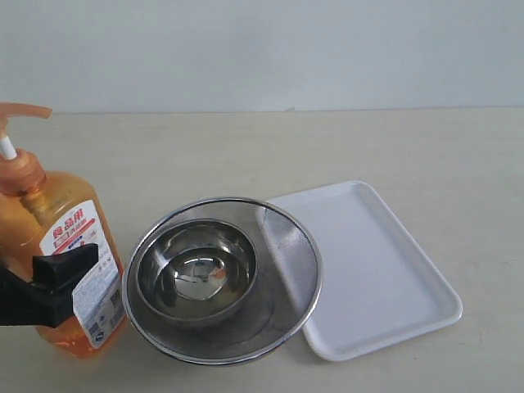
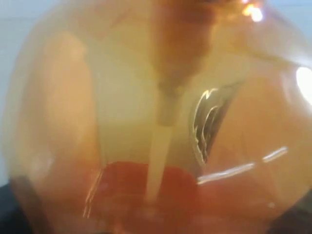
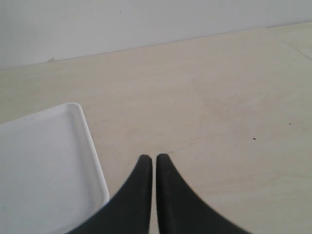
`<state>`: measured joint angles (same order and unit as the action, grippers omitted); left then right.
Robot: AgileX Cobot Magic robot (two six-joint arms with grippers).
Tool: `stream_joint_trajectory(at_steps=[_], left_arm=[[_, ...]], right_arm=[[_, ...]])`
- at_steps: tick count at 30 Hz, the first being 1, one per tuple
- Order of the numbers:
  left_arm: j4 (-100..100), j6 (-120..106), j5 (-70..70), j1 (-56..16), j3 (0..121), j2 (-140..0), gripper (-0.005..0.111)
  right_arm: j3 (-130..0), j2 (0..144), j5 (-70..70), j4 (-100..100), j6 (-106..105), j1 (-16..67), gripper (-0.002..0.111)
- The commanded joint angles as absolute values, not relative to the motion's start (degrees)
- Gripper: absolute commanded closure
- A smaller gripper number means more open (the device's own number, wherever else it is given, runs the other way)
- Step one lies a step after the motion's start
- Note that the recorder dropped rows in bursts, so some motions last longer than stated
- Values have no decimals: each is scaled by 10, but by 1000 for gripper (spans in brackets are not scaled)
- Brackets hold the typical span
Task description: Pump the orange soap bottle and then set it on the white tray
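The orange soap bottle (image 1: pixel 51 205) leans to the left at the table's left edge, its orange pump nozzle (image 1: pixel 24 110) up on a white stem. My left gripper (image 1: pixel 79 258) reaches in from the left and clasps the bottle low down. One black finger lies flat against the label; the other is hidden behind the bottle. The left wrist view is filled by the blurred orange soap bottle (image 2: pixel 156 122), and the black fingers show at the two bottom corners. The white tray (image 1: pixel 385 270) lies flat on the right, and its corner shows as the white tray (image 3: pixel 44 165) beside my right gripper (image 3: pixel 154 158), which is shut and holds nothing.
A round steel mesh strainer (image 1: pixel 288 219) with a steel bowl (image 1: pixel 196 270) inside it sits between the bottle and the tray, its rim overlapping the tray's left edge. Bare beige tabletop (image 1: pixel 327 147) stretches behind, up to a pale wall.
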<state>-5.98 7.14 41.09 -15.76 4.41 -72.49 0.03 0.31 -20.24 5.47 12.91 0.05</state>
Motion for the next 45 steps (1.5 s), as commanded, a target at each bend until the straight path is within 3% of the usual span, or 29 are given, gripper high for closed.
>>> stream_joint_trajectory(at_steps=[1,13,26,45], left_arm=[[-58,40,403,-159,71,-723,102],[-78,4,384,-159,76,-713,102],[-96,0,224,-160,127,-575,102],[-198,-52,103,-167,164,-574,102]], right_arm=[[0,0,-199,58,129,0,108],[0,0,-199,58,129,0,108],[0,0,-197,58,129,0,108],[0,0,-195,58,129,0,108]])
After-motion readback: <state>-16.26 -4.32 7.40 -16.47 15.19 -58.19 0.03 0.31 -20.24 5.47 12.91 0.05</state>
